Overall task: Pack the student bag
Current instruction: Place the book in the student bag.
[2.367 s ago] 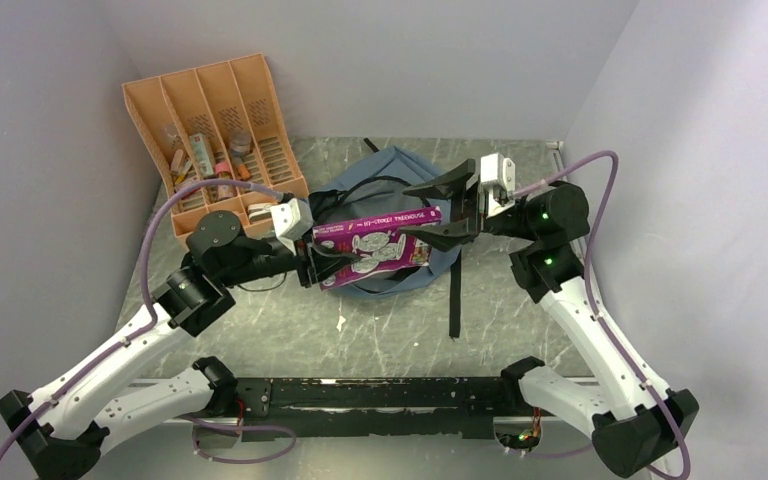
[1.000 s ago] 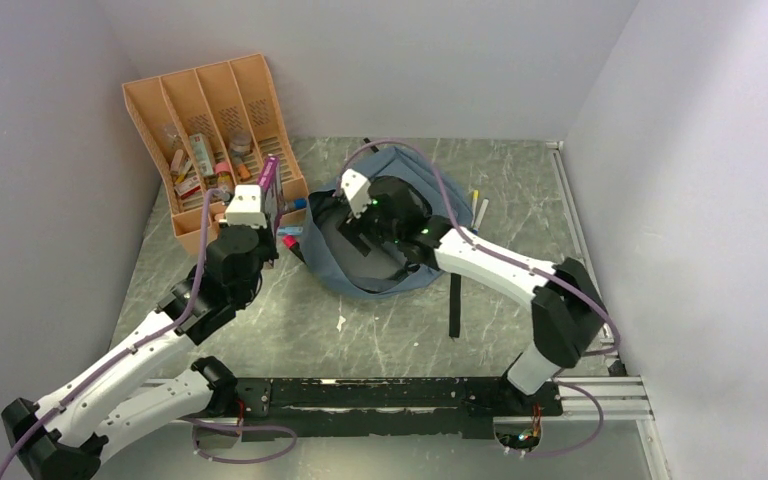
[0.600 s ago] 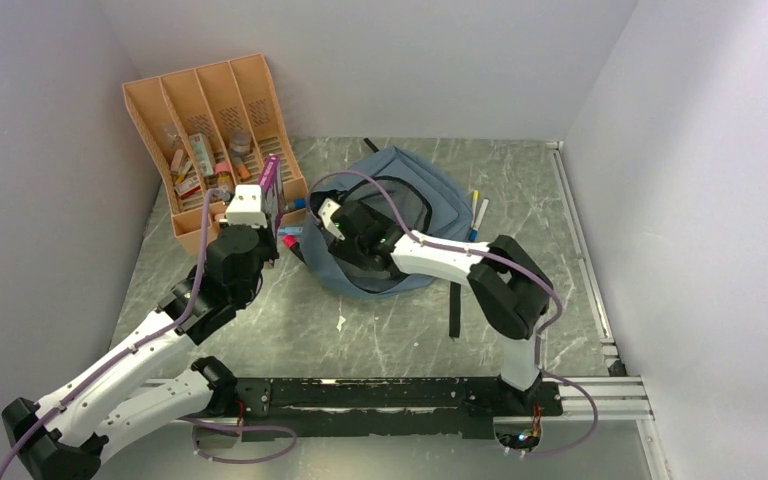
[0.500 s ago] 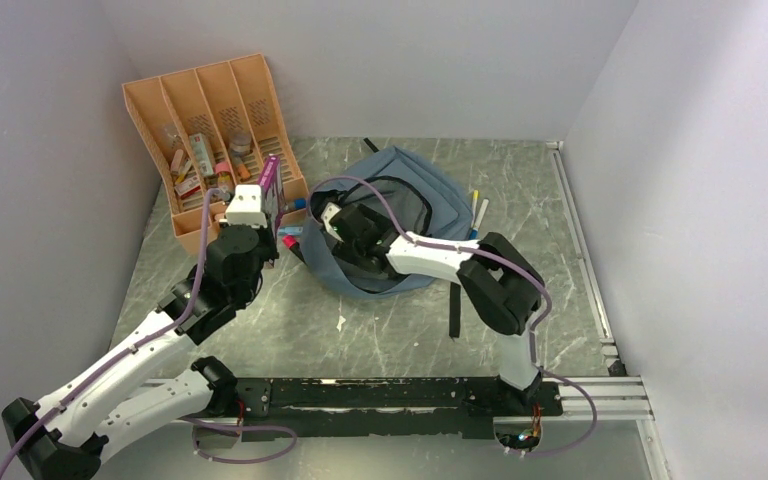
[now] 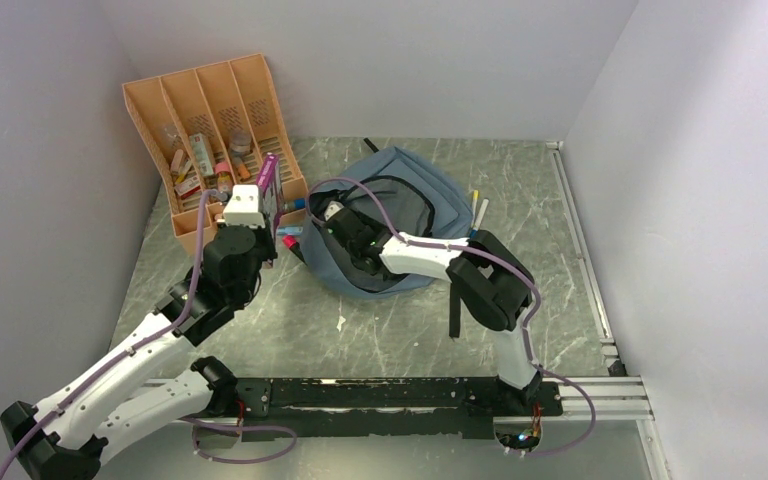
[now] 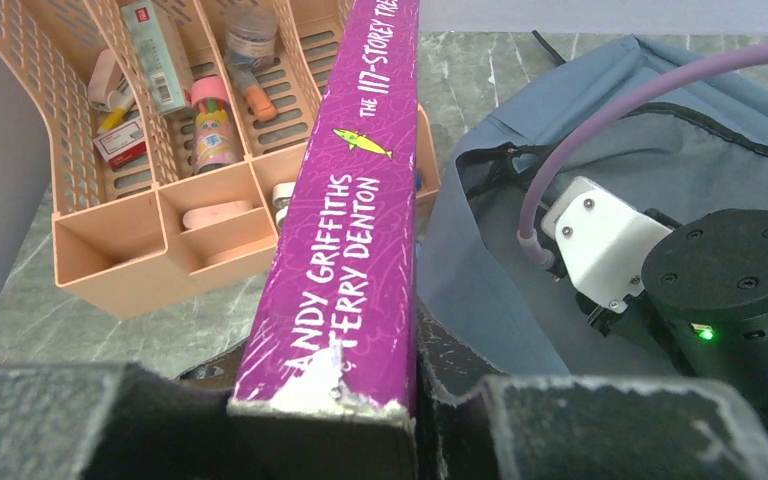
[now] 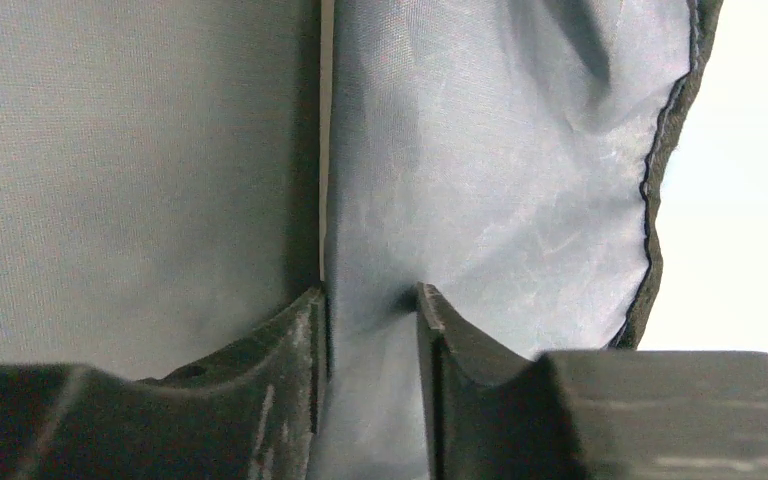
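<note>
Leftmost, an orange organiser [image 5: 215,120] is stood at the back corner of the bench [image 5: 380,330]. Just beside it, a purple book [image 6: 350,220] is held upright, clamped in the left jaws. Centrally, the student bag [image 5: 440,195] is laid open on the bench, and a fold of its lining is not yet pinched between the closing right jaws inside it.

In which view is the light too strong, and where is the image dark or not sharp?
Right wrist view: the area past the student bag edge on the right is burnt out to white. Left wrist view: the book is sharp, the left pincer dark with little detail. Top view: even light, no glare.
</note>
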